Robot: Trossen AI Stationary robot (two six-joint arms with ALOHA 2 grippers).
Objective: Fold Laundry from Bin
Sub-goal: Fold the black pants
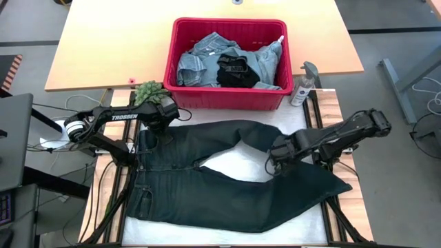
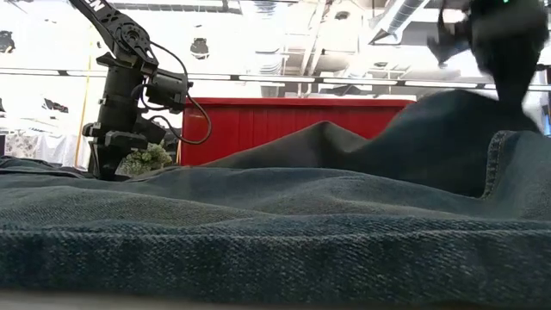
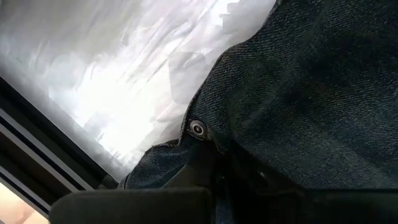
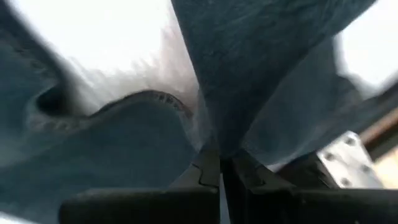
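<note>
Room: bright workshop with white ceiling lights behind the red bin [image 2: 293, 129] in the low view.
Table [image 1: 89, 41]: pale wood top carrying the bin; white sheet [image 1: 303, 213] on the near side of the bin, likely laid as a clean folding surface.
Bin: holds the remaining laundry, light blue denim pieces [image 1: 200, 62] with a black garment [image 1: 234, 69] on top.
Dark jeans [image 1: 207, 186]: spread flat on the near side of the bin, waistband toward the left arm's side, both legs running toward the right arm's side and splayed apart; probably laid out for a first fold.
Left gripper [image 1: 162, 127]: just in front of the bin's left corner, jaws clenched on the waistband near the rivet [image 3: 198, 129], seemingly to anchor that end.
Right gripper [image 1: 279, 153]: near side of the bin's right corner, jaws clamped on a pinch of the upper leg's denim [image 4: 261, 74], lifted into a ridge.
Plant [image 1: 148, 91]: touching the bin's left front corner.
Spray bottle [image 1: 303, 84]: just beside the bin's right wall.
Next move, judged: carrying one leg over the other.
</note>
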